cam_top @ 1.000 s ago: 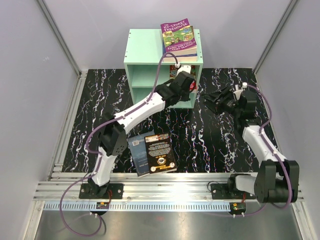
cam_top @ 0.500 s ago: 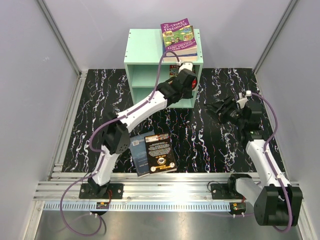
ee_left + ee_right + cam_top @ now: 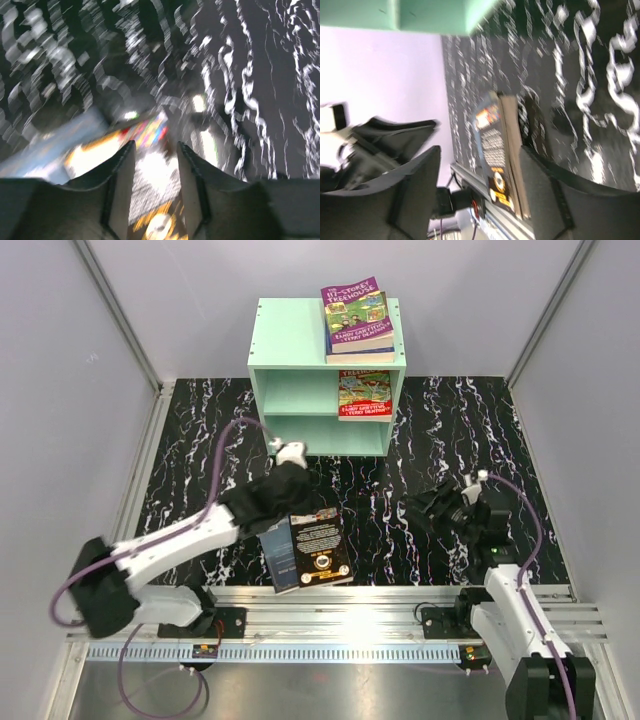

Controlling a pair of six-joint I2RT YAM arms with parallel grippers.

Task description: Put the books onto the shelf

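Filling the cell floor, the black white-veined table (image 3: 190,440) is carrying the mint-green shelf (image 3: 290,335) at its far edge. A purple book (image 3: 357,316) is lying on the shelf's flat top, and a red book (image 3: 366,394) is sitting in the upper compartment, cover facing out. A black book (image 3: 318,545) is lying on a blue book (image 3: 272,552) near the table's front edge. The left gripper (image 3: 285,510) is hovering just over these two, its fingers (image 3: 120,175) standing slightly apart and gripping nothing. The right gripper (image 3: 425,508) is hanging to their right, jaws gaping wide and empty.
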